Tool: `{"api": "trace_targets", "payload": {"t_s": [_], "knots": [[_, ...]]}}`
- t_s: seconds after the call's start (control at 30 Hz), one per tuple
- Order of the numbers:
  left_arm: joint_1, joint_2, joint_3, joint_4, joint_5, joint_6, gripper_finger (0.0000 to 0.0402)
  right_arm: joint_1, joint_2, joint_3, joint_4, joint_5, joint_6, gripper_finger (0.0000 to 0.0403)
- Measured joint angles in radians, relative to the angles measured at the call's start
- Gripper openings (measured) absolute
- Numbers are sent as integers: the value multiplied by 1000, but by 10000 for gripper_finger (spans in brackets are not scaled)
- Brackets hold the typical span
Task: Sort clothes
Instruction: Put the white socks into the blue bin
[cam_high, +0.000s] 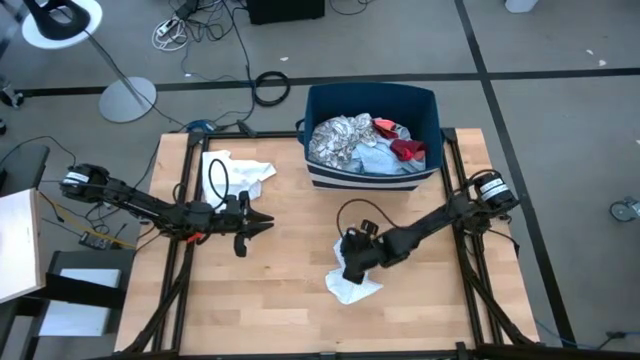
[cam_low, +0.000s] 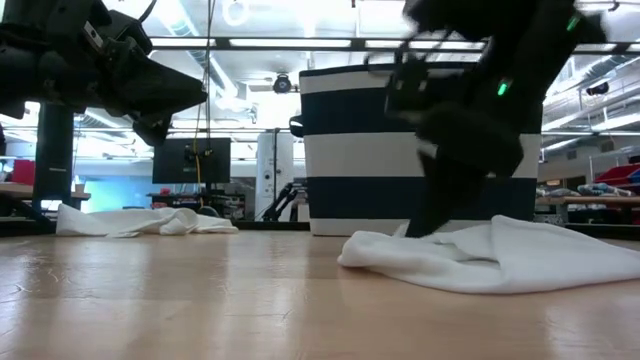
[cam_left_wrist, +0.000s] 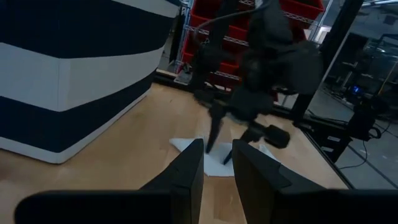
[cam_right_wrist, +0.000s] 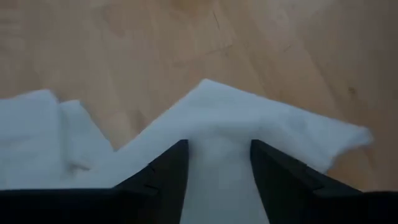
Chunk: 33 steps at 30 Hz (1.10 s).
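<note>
A white cloth (cam_high: 357, 289) (cam_low: 520, 255) lies crumpled flat on the wooden table, near the middle. My right gripper (cam_high: 350, 268) (cam_right_wrist: 217, 146) slants down onto it, open, with one finger on each side of a raised fold (cam_right_wrist: 219, 134). My left gripper (cam_high: 268, 222) (cam_left_wrist: 217, 143) hangs level above the table's left half, open with a narrow gap and nothing in it. A second white cloth (cam_high: 236, 175) (cam_low: 140, 222) lies at the far left. The dark blue bin (cam_high: 436, 120) holds a leaf-print piece (cam_high: 338, 140), a light blue piece (cam_high: 375, 157) and a red piece (cam_high: 406, 150). My right gripper comes at the white cloth from above, slanting down, its fingers (cam_right_wrist: 165, 177) astride a raised fold in the cloth's middle. The cloth lies on the table. Whether the fingertips touch the cloth, I cannot tell.
The blue bin with its white stripe (cam_low: 360, 150) stands at the table's far edge, right of centre. Black frame rails (cam_high: 183, 200) run along both sides of the table. Bare wood (cam_high: 280, 310) lies toward the near edge.
</note>
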Motion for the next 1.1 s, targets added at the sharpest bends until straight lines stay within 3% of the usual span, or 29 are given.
{"api": "trace_targets", "payload": {"t_s": [0.07,0.2,0.53,0.87,1.1], "knots": [[0,0,0,0,0,0,90,-24,0,-38,98,-44,-57,136],[0,0,0,-1,0,0,90,-60,-2,-38,150,-89,-166,22],[0,0,0,-10,0,0,90,-146,-127,189,47,-87,-437,6],[0,0,0,-8,0,7,90,-244,-306,473,-10,120,-790,2],[0,0,0,-9,0,10,90,-403,-392,555,-39,206,-864,3]]}}
